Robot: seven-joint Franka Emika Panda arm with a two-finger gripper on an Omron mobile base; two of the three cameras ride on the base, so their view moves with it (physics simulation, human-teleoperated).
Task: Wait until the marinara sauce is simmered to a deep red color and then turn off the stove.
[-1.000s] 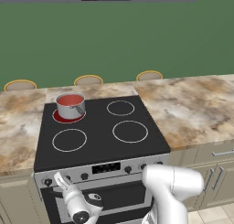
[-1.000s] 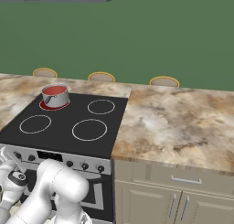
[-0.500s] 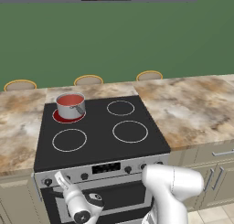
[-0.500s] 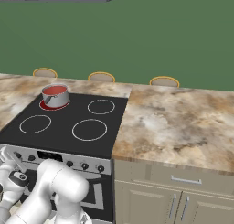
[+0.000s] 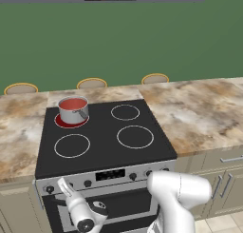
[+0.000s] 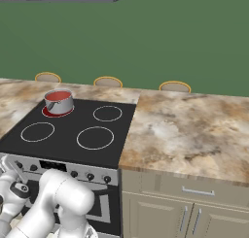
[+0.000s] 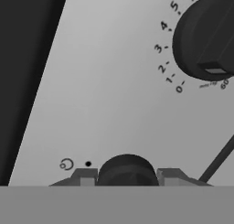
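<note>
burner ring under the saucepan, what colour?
Glowing red under the saucepan; the other rings are white. Best in the left base view.

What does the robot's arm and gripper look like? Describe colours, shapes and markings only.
The arm is glossy white, built of fat rounded tubular segments with bulging joints. At the wrist sit dark round caps, one like a black disc. The gripper ends in two small dark grey, blocky finger tips. No cables or lettering are visible on it.

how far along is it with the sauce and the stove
Done: the red sauce in the small steel saucepan looks deep red. In hand: the gripper has its fingers either side of a black knob on the silver panel. Left: turning it off; the burner ring glows red.
</note>
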